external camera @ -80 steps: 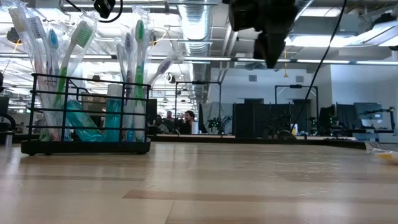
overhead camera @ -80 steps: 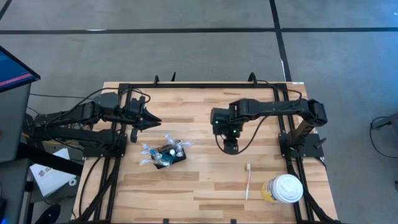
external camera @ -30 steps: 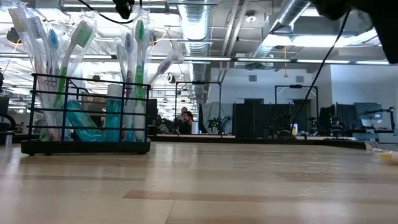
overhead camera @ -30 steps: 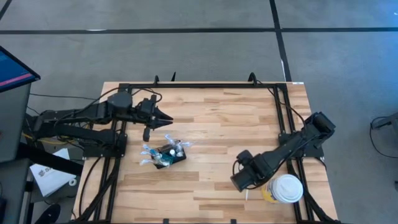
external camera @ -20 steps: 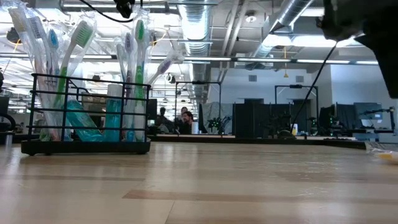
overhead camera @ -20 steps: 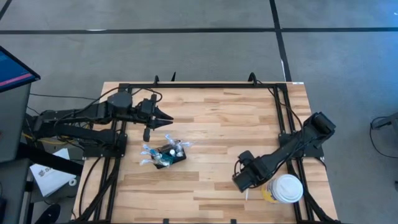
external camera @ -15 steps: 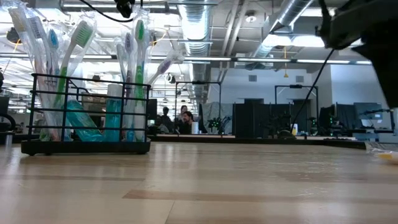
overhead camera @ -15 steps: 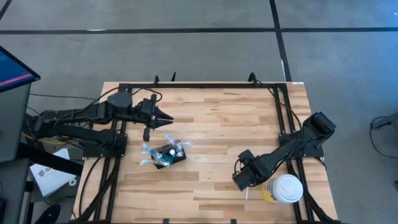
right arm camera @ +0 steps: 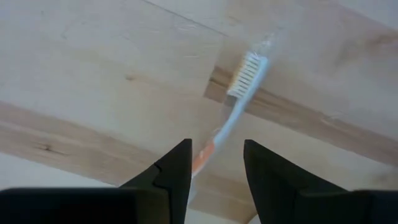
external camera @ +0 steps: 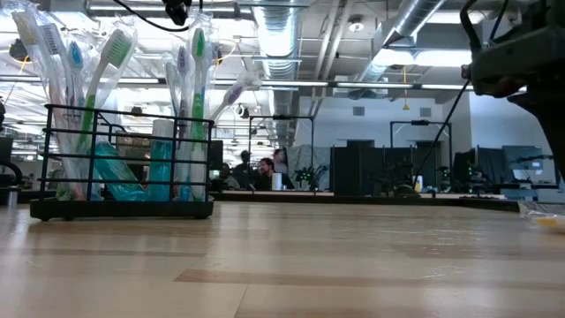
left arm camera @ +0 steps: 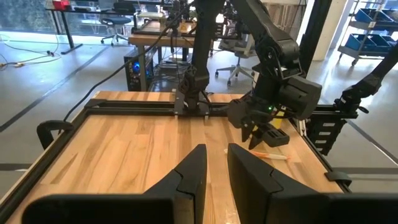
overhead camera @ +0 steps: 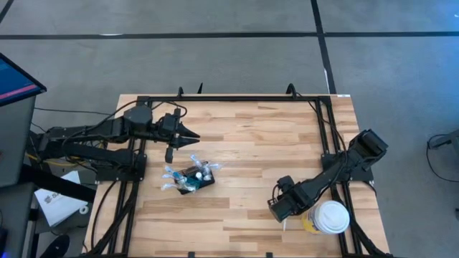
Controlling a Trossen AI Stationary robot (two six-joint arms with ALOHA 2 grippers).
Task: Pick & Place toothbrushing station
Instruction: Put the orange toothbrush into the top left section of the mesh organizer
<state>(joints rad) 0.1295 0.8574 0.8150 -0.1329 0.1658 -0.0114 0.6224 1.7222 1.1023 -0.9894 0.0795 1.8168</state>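
Observation:
The toothbrushing station [overhead camera: 192, 178] is a small black wire holder full of toothbrushes and tubes. It stands on its base on the table's left half and shows large in the low view [external camera: 124, 163]. My left gripper [overhead camera: 192, 136] hovers just beyond its far side, narrowly open and empty [left arm camera: 216, 163]. A single white toothbrush [right arm camera: 231, 106] with an orange grip lies flat on the table near the front right. My right gripper [overhead camera: 280, 210] is open just above it, a finger on either side of the handle [right arm camera: 216, 158], touching nothing.
A yellowish cup with a white lid [overhead camera: 330, 217] stands right beside my right gripper at the near right corner. Black frame rails [overhead camera: 237, 99] run along the table's far, left and right edges. Bare wood [overhead camera: 244, 158] lies between the station and the toothbrush.
My right gripper has gone a little toward the table's right edge and come lower over the loose toothbrush, staying open. The station and the toothbrush have not moved.

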